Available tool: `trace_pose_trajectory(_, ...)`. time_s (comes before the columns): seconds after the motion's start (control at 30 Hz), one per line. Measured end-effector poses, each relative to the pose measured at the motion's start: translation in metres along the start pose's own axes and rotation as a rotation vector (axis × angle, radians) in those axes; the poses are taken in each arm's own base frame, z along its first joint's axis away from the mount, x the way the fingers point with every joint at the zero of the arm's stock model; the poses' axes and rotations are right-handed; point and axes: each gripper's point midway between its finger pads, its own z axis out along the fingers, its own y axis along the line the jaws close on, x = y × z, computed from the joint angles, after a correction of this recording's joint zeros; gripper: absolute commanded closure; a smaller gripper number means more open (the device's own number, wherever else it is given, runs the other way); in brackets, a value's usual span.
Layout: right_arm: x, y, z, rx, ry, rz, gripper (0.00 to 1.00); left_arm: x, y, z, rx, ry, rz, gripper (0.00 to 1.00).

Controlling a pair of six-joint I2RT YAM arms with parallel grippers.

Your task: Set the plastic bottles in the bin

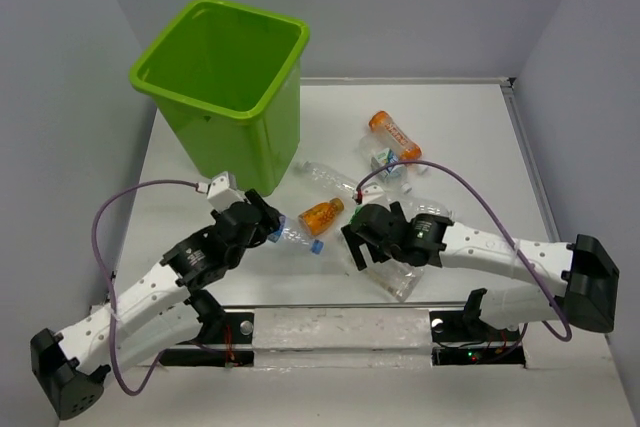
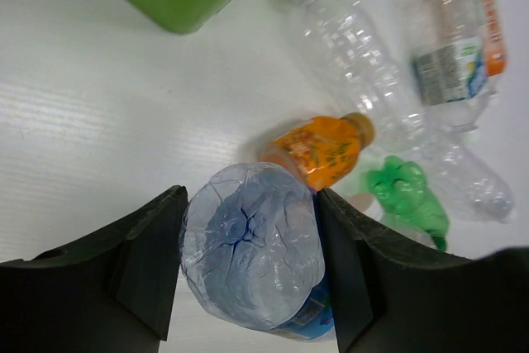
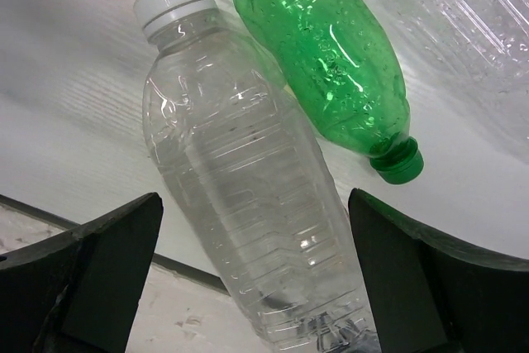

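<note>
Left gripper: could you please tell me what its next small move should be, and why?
Probably a short lift straight up. The left gripper presses both sides of the crumpled clear bottle, which is already off the table; rising first should clear the rim before swinging toward the green bin.

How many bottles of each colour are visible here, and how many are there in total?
clear bottles: 5, counting the clear bottle between the left fingers
orange bottles: 2
green bottle: 1
Total: 8
</note>
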Motion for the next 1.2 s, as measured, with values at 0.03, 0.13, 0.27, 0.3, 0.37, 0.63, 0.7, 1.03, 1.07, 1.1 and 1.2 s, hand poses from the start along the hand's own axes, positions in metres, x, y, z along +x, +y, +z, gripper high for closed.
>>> trace_pose_trajectory(0.03,-0.001,0.001,0.0,0.002,0.002,-0.004,0.0,-0.01,-0.007,-0.006,0.022,-0.018,0.005,0.57)
trace_pose_trajectory(0.13,0.001,0.002,0.004,0.011,0.021,-0.02,0.0,-0.05,-0.033,-0.034,0.118,-0.097,0.001,0.57)
trace_pose_trajectory(0.27,0.009,0.005,0.014,0.018,0.067,-0.058,0.0,-0.099,-0.06,-0.073,0.223,-0.195,-0.001,0.57)
trace_pose_trajectory(0.3,0.011,0.005,0.016,0.017,0.077,-0.071,0.0,-0.107,-0.066,-0.079,0.241,-0.212,-0.002,0.57)
trace_pose_trajectory(0.37,0.013,0.006,0.018,0.017,0.087,-0.084,0.0,-0.123,-0.075,-0.092,0.266,-0.241,0.007,0.57)
trace_pose_trajectory(0.63,0.013,0.021,0.02,-0.068,0.097,-0.11,0.19,-0.189,-0.125,-0.128,0.353,-0.377,0.033,0.56)
trace_pose_trajectory(0.7,0.014,0.025,0.021,-0.089,0.095,-0.106,0.17,-0.205,-0.138,-0.131,0.353,-0.415,0.047,0.56)
trace_pose_trajectory(1.03,0.011,0.036,0.025,-0.148,0.071,-0.1,0.52,-0.315,-0.184,-0.127,0.237,-0.667,0.054,0.56)
trace_pose_trajectory(1.07,0.01,0.037,0.025,-0.15,0.066,-0.097,0.58,-0.329,-0.18,-0.121,0.207,-0.69,0.049,0.56)
trace_pose_trajectory(1.1,0.009,0.037,0.025,-0.153,0.062,-0.093,0.62,-0.338,-0.178,-0.119,0.195,-0.704,0.044,0.56)
trace_pose_trajectory(1.2,0.012,0.034,0.02,-0.164,0.052,-0.082,0.8,-0.378,-0.156,-0.1,0.081,-0.765,0.027,0.56)
